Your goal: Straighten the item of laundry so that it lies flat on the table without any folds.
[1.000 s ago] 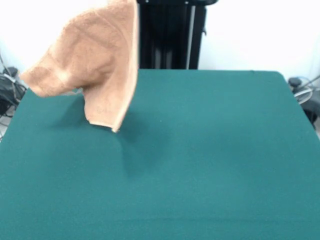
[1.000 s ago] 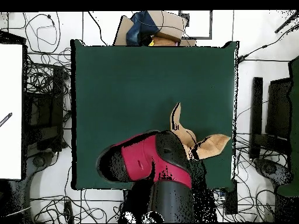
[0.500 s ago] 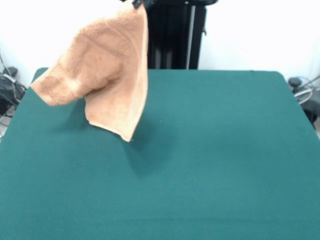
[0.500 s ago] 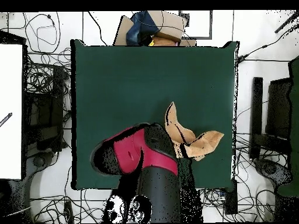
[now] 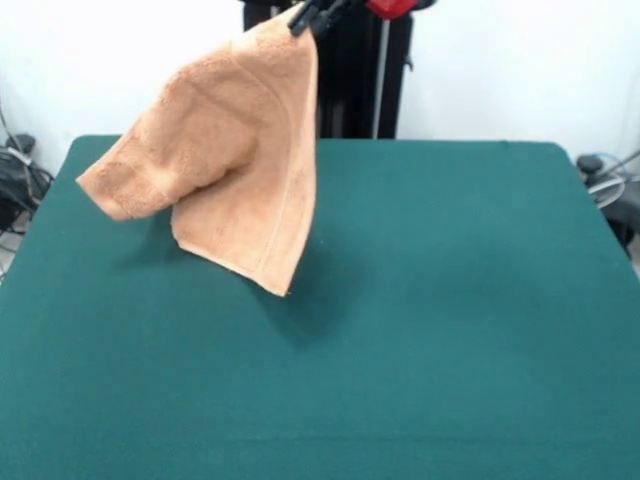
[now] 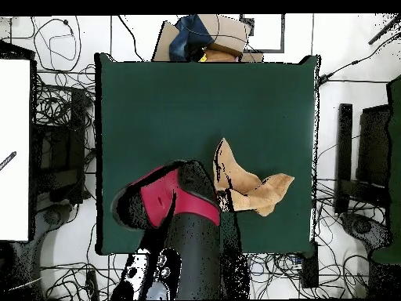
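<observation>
The peach-orange towel (image 5: 225, 150) hangs in the air from one corner, folded and drooping above the left part of the green table (image 5: 450, 300) in the front view. My gripper (image 5: 305, 18) shows at the top edge, shut on the towel's top corner. The towel's lowest corner hangs just above the cloth. In the overhead view the towel (image 6: 247, 182) shows beside the red and black arm (image 6: 168, 205), which hides the gripper there.
The black pedestal (image 5: 360, 80) stands behind the table's far edge. Cables and equipment (image 6: 59, 125) lie on the floor around the table (image 6: 196, 102). A pile of items (image 6: 207, 38) sits beyond the table's edge farthest from the robot's base.
The gripper has carried the hanging towel to the right in the front view and a little lower, so the gripper now shows. In the overhead view the arm and towel moved left.
</observation>
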